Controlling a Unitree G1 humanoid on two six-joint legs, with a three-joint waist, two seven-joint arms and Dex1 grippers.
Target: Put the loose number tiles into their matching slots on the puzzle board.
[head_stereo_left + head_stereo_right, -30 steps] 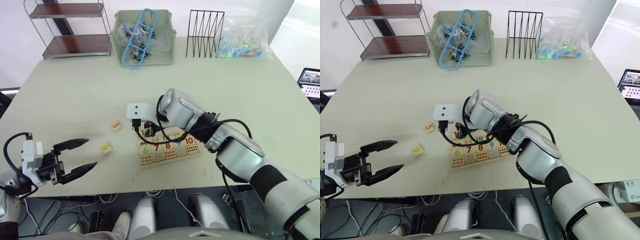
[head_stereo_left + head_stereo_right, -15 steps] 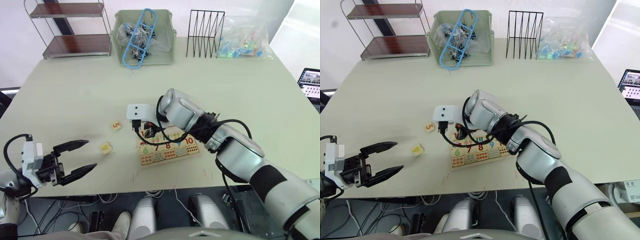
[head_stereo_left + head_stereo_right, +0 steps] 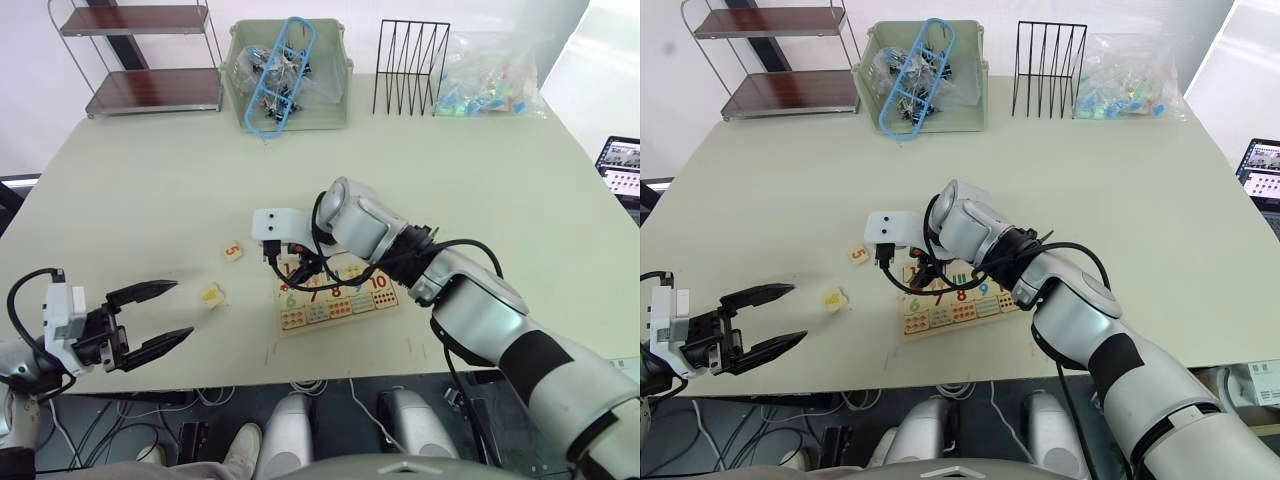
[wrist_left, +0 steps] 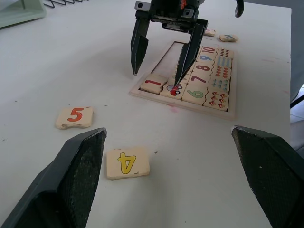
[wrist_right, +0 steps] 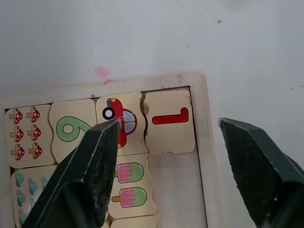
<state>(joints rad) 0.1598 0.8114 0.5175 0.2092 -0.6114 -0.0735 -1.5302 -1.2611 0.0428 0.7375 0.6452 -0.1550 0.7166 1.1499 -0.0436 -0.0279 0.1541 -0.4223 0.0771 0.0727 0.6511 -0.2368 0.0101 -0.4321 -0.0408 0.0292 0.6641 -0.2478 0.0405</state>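
The puzzle board lies flat on the pale counter, a shallow tray of light wood with a raised rim, its lower rows filled with wavy-edged pieces printed with bright digits 6 to 10 and small counting pictures. The right gripper hangs just above the board's corner, its two black tapered fingers spread apart and gripping nothing. Beneath them the "1" tile, a rounded square of bare wood with a red digit, sits in the corner slot row, next to a piece showing a red car.

Two loose tiles rest on the counter to the robot's left of the board: the "5" tile with an orange-red digit, and nearer the left gripper the "4" tile with a yellow one. The left gripper hovers near the counter's front edge, its matte black fingers wide apart, empty. Two more small tiles lie beyond the board.
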